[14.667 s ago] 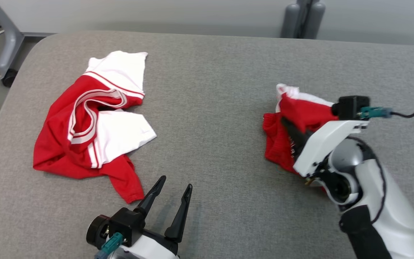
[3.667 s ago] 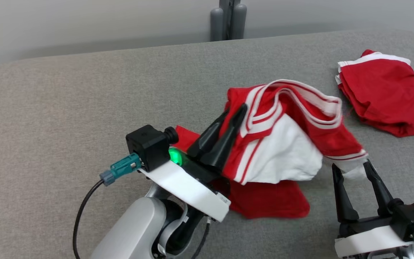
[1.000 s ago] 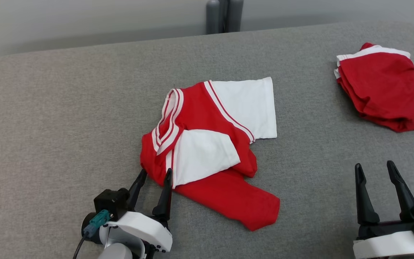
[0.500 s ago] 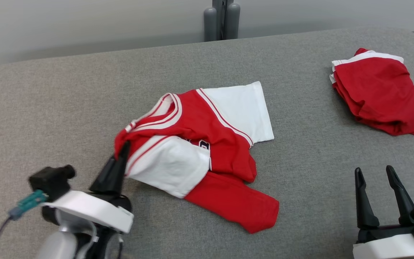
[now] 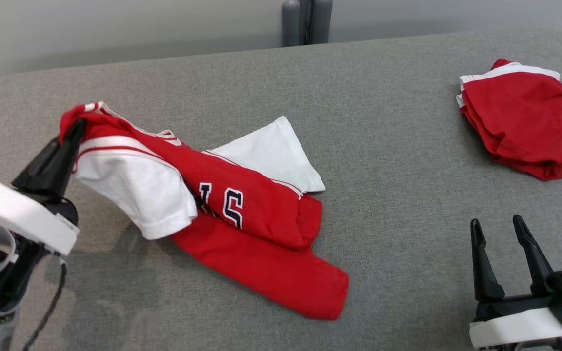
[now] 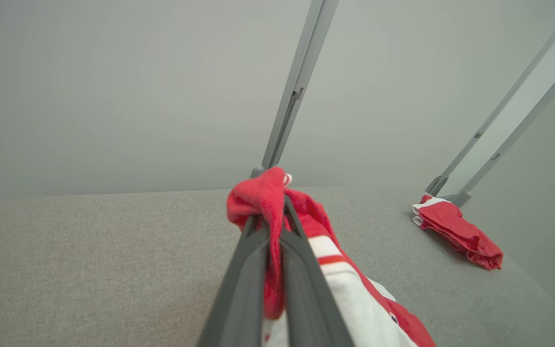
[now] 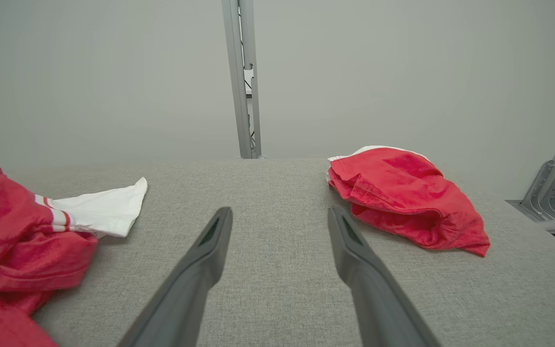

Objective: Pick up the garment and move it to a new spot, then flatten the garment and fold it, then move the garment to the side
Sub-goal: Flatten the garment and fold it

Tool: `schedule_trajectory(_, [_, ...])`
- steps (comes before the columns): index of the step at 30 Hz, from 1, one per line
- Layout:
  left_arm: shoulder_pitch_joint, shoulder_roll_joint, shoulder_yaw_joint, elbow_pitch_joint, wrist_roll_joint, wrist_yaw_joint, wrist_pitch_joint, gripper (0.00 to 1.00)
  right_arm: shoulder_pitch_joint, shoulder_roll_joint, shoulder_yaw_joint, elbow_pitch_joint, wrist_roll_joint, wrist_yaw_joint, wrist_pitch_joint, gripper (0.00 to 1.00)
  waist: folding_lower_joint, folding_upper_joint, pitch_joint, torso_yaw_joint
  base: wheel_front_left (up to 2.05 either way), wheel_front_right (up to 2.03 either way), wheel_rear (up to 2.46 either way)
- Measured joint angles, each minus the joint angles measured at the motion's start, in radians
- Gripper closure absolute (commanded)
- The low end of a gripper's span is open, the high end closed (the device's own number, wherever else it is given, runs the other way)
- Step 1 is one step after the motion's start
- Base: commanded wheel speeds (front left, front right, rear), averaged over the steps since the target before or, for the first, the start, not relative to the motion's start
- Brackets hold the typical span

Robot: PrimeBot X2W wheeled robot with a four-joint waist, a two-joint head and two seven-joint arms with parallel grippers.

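From where I stand, the left gripper (image 5: 77, 129) has its two dark fingers pinched tight together on a red, white-trimmed edge of the red-and-white garment (image 5: 242, 204), holding that end up off the grey padded table (image 5: 383, 170) at the table's left side. In the left wrist view a wad of red cloth bulges over the tips of the left gripper (image 6: 270, 217), and the garment (image 6: 354, 289) falls away down and to the right of the fingers. A white sleeve (image 5: 134, 195) droops just below the raised end, with a shadow on the padding beneath it. From there the cloth slopes down to the right, showing dark numerals (image 5: 222, 201) edged in white. The rest of the garment lies on the table near its middle: a second white sleeve (image 5: 271, 156) spread flat towards the far side, and a long red part (image 5: 271, 273) reaching towards the near edge. The right gripper (image 5: 497, 223) sits at the near right, well apart from the garment, with its jaws spread wide and nothing between them. In the right wrist view bare grey padding shows in the gap of the right gripper (image 7: 280, 212), with the garment (image 7: 17, 231) off to the left. A folded red bundle (image 5: 525, 126) with a white edge rests on the far right corner of the table, beyond the right gripper. A grey upright post (image 5: 305, 22) stands behind the table's far edge.
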Motion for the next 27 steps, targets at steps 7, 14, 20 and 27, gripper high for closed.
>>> schedule_trajectory(7, [-0.255,0.094,-0.070,0.244,0.085,-0.054,-0.058,1.00,-0.065,0.000,0.036,-0.001,0.002,0.000,0.000,0.00,0.0000,0.0000,0.068,-0.031,0.00,0.00,0.00])
schedule_trajectory(14, [-0.478,0.141,-0.161,0.517,0.216,-0.058,-0.300,0.82,-0.094,0.000,0.056,0.008,0.018,0.000,0.000,0.00,0.0000,0.0000,0.136,-0.098,0.00,0.00,0.00])
schedule_trajectory(20, [-0.511,0.115,-0.219,0.704,0.249,-0.061,-0.376,0.00,-0.089,0.000,0.035,0.014,0.036,0.000,0.000,0.00,0.0001,0.0000,0.158,-0.131,0.00,0.00,0.00])
schedule_trajectory(27, [-0.300,0.047,-0.195,0.634,0.226,0.099,-0.396,0.00,-0.044,0.000,-0.006,0.026,0.042,0.000,0.000,0.00,0.0000,0.0000,0.096,-0.110,0.00,0.00,0.00])
